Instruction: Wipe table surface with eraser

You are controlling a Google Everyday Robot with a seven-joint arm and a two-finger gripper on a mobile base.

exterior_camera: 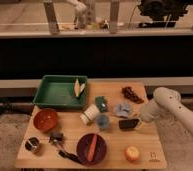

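Reaching in low from the right edge, the gripper point(140, 121) meets the right end of the eraser point(128, 123), though whether it clasps the block or only abuts it I cannot tell. The eraser lies flat on the table point(149, 142), right of centre, likely so that its broad side rubs the wood when the arm point(165, 102) sweeps. Just beyond it sit a crumpled cloth point(122, 109) and a cup point(103, 121), with an apple point(132, 153) nearer the front, so clutter hems the wiping path.
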